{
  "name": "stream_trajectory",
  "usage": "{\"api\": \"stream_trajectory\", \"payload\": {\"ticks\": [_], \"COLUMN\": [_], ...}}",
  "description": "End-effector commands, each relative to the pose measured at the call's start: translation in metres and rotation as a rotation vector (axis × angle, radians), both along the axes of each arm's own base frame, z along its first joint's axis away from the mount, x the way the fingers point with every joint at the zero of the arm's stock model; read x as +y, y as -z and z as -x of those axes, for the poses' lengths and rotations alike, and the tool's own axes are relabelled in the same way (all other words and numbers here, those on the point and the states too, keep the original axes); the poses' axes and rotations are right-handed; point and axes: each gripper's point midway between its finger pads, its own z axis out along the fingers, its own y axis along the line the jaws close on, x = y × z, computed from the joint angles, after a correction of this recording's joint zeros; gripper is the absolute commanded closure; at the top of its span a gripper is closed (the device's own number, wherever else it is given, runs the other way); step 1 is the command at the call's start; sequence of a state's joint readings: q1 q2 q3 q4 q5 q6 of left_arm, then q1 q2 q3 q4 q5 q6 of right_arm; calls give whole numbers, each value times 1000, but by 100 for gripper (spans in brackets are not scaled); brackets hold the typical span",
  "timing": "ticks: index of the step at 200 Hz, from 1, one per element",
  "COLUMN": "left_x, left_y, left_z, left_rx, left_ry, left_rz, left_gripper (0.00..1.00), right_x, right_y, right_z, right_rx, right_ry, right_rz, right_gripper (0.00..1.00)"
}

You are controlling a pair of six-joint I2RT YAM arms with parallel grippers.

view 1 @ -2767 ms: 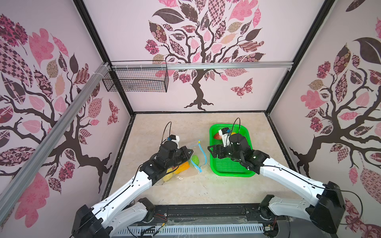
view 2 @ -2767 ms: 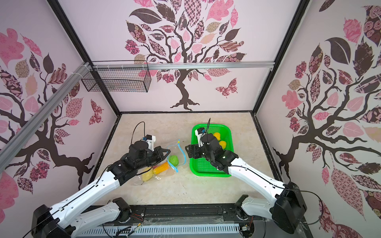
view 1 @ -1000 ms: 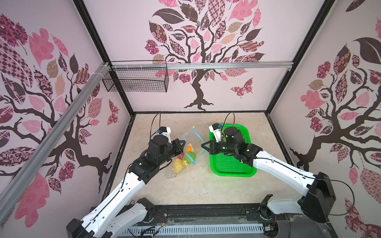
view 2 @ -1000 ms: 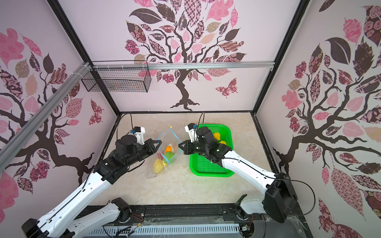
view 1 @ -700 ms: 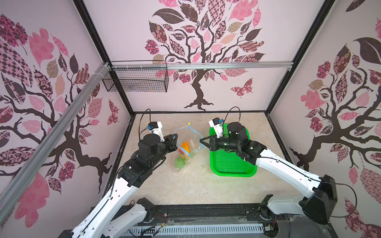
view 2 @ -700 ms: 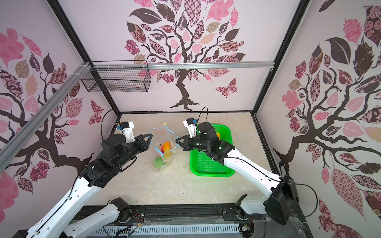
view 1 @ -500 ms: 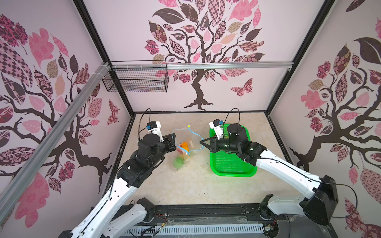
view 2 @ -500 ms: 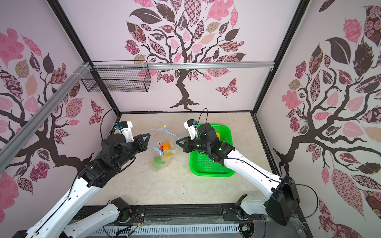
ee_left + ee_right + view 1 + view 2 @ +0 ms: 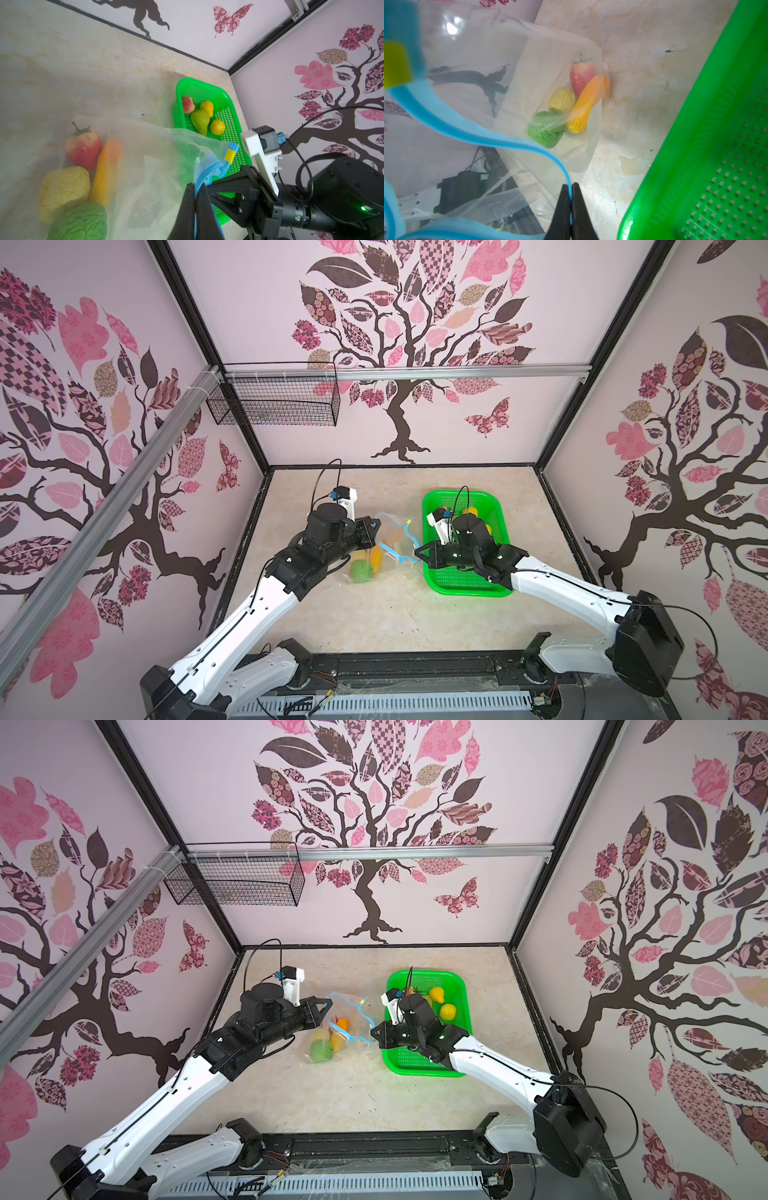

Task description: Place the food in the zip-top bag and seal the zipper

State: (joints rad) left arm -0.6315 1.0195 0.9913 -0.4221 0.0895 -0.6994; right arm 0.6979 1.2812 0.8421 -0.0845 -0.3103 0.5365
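Holding the clear crinkly zip-top bag [image 9: 360,1041] left of the green mesh basket [image 9: 419,1073], your left gripper [image 9: 327,1007] and right gripper [image 9: 373,1032] each pinch its light-blue zipper strip [image 9: 204,169] — spread evenly, mouth up, so nothing slips.

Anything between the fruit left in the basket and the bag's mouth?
Nothing loose. But the right gripper, shut on the clear plastic bag's light-blue zipper strip, sits at the green mesh basket's edge, between its four toy fruits and the mouth.
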Motion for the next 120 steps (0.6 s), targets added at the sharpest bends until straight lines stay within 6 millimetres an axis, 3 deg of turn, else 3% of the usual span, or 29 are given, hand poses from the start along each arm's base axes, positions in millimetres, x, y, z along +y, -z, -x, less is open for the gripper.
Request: {"api": "stream_trajectory", "payload": {"ticks": [1, 71, 101, 120], "left_x": [-15, -26, -26, -25], "left_y": [4, 28, 25, 25], "left_z": [9, 11, 9, 9], "left_rx": [-4, 63, 54, 51], "left_ry": [40, 40, 39, 35], "left_rz": [43, 68, 63, 60], "left_gripper": [100, 100, 100, 100], "right_x": [-18, -44, -45, -47], "right_y": [-7, -11, -29, -46], "right_z": [-7, -9, -8, -10], "right_rx": [-49, -84, -116, -147], "right_ry": [67, 141, 137, 145], "right_rz": [51, 150, 134, 124], "right_gripper": [100, 100, 73, 50]}}
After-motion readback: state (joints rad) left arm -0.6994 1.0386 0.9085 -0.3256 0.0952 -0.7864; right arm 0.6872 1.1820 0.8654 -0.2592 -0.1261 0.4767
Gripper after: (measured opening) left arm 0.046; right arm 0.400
